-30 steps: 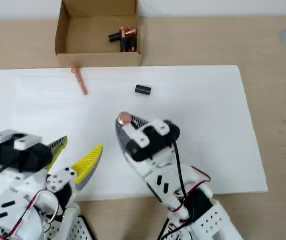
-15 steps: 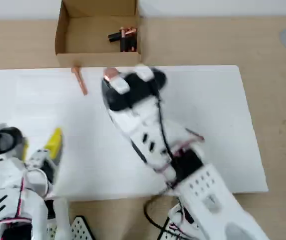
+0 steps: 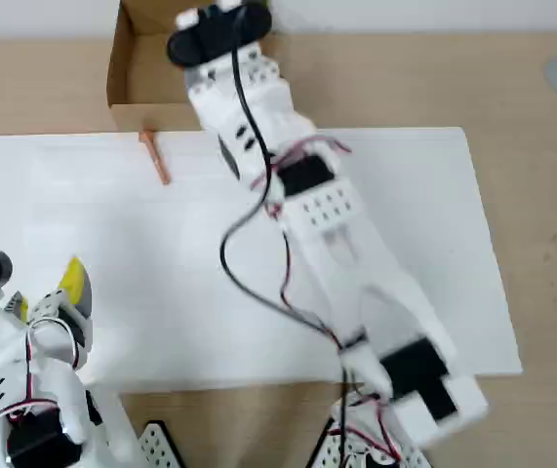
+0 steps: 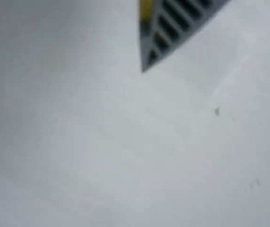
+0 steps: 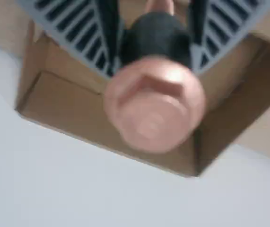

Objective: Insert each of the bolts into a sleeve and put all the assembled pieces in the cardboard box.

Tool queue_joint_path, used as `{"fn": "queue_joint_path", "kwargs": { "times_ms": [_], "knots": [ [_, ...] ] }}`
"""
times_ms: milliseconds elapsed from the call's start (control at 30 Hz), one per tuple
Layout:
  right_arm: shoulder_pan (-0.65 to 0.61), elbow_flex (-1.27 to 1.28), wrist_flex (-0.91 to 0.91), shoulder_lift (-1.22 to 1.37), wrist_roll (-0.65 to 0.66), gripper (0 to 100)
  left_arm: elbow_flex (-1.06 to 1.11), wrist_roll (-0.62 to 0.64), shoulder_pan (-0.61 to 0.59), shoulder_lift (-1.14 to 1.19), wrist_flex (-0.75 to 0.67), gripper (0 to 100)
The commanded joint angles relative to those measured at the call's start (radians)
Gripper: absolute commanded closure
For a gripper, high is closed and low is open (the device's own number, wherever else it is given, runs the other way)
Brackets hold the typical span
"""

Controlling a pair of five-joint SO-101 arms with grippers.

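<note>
The right gripper (image 5: 151, 71) is clenching an assembled piece: its jaws are pressing on the black sleeve (image 5: 156, 38), and the copper bolt (image 5: 153, 109) is sitting inside it with its head facing the wrist camera. The piece is hanging over the open inside of the cardboard box (image 5: 101, 137), just above the rim and not yet down inside.

The likely trouble is a release made too close to the front wall. In that case the piece could strike the rim and roll out onto the white sheet (image 3: 405, 214) in front of the box. The bolt is being held only through the sleeve, so a jolt or a tilted drop might shake it loose. A loose bolt (image 3: 154, 156) is lying just outside the box's front wall, and a careless retreat of the arm could knock it.

The right wrist view is giving the grasp itself and how the piece is sitting over the box. The high view is giving the layout instead. There the arm is stretching across the sheet to the box, and its body is covering what it carries. The left gripper (image 3: 68, 288) is waiting well away from the box, at the near edge of the counter (image 3: 532, 175). I cannot tell whether it is released or clenched.
</note>
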Motion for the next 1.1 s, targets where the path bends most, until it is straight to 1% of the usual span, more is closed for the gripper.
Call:
{"fn": "queue_joint_path", "kwargs": {
  "times_ms": [0,67,167,267,367,500,633,833,1067],
  "knots": [
    [0.042,-0.234,-0.031,0.13,0.005,98.8,0.017,0.0,-0.014,-0.004,-0.017,71],
    [0.056,-0.323,-0.029,0.216,0.005,98.8,0.021,0.002,-0.012,-0.004,-0.017,71],
    [0.074,-0.452,-0.028,0.334,-0.008,98.8,0.023,0.044,-0.012,-0.004,-0.017,71],
    [0.096,-0.591,-0.026,0.447,-0.075,98.8,0.023,0.057,-0.006,-0.004,-0.017,71],
    [0.101,-0.736,0.018,0.562,-0.095,98.8,0.023,0.057,-0.009,-0.004,-0.017,71],
    [0.113,-0.926,0.044,0.723,-0.181,98.8,0.025,0.057,-0.011,-0.004,-0.017,71],
    [0.122,-1.089,0.11,0.869,-0.241,98.8,0.025,0.058,-0.006,-0.004,-0.017,71],
    [0.148,-1.262,0.157,1.047,-0.245,98.8,0.025,0.058,-0.006,-0.004,-0.017,71],
    [0.148,-1.363,0.163,1.184,-0.241,98.8,0.061,0.057,-0.005,-0.004,-0.025,71]
  ]
}}
